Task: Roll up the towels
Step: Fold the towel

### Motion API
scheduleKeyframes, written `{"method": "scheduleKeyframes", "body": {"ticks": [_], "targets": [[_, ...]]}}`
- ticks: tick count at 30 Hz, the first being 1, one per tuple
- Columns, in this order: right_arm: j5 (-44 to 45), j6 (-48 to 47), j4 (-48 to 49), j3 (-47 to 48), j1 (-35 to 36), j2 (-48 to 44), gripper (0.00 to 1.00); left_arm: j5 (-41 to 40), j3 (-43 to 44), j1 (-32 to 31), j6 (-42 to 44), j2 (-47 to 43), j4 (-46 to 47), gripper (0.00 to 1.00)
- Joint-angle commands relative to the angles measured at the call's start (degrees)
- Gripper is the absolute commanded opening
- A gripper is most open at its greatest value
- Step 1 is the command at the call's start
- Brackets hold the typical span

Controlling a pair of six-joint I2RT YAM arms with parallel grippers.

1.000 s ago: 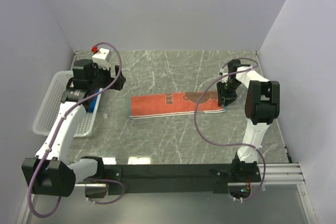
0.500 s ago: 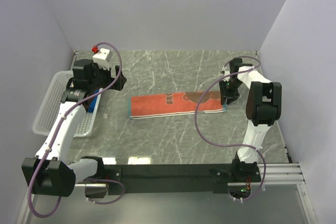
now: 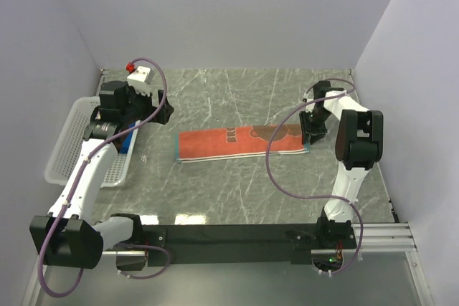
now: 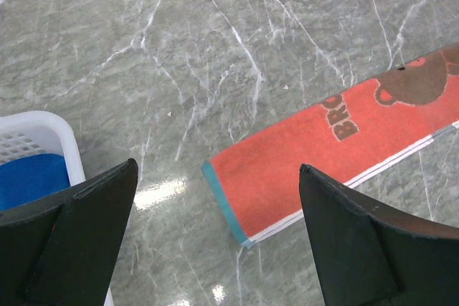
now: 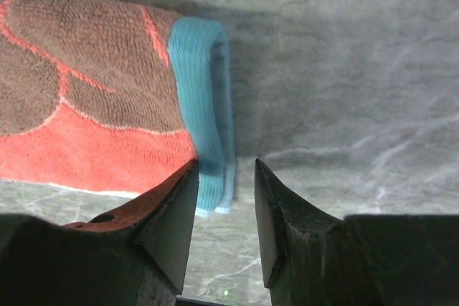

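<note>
The right claw [image 5: 221, 209] is narrow, its two dark fingers [image 5: 171, 214] only a little apart. It sits low over the right end of the orange towel [image 5: 86, 105], and the corner of the towel's teal edge [image 5: 204, 105] pokes into the small gap. I cannot tell if the fingers touch the cloth. From above, this claw [image 3: 313, 132] is right at the end of the towel [image 3: 240, 142], which lies flat and stretched out long, left to right, in the middle of the gray marble table [image 3: 237, 91]. The towel has a brown bear and brown letters on it, with a white stripe along its near side. The left claw [image 4: 222, 241] is wide, with nothing between its fingers [image 4: 72, 249]. It hangs above the bare table near the left end of the towel, where there is another teal edge [image 4: 224, 204]. From above, the left claw [image 3: 162, 113] is well apart from the right one. Beside it, at the left side of the table, stands a white basket [image 3: 68, 141] with a blue towel [image 4: 32, 180] inside.
</note>
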Motion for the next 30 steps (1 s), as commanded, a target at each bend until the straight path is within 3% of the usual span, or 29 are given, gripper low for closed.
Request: {"method": "scheduleKeyframes", "body": {"ticks": [1, 8, 12, 13, 22, 30], "targets": [[1.12, 0.46, 1.74, -0.14, 1.38, 1.35, 0.43, 0.5, 0.07, 0.14, 0.23, -1.58, 1.91, 0.99], [5.69, -0.59, 3.67, -2.86, 1.47, 2.14, 0.32, -0.37, -0.11, 0.14, 0.23, -1.84, 2.0, 1.0], [8.51, -2.26, 4.73, -4.97, 1.03, 0.91, 0.1, -1.52, -0.02, 0.14, 2.07, -1.49, 1.82, 0.99], [9.38, -3.31, 4.64, -4.98, 0.42, 0.82, 0.0, -1.43, 0.07, 0.23, 1.98, -1.4, 1.65, 1.0], [8.87, -10.78, -2.64, 4.86, -9.6, -3.3, 0.0, -0.99, 1.56, 0.14, 2.16, -0.35, 0.77, 1.0], [-1.49, -11.76, -12.67, 10.15, -7.24, -7.52, 0.0, -1.08, 1.82, 0.14, 1.19, 0.79, 0.94, 0.99]]}}
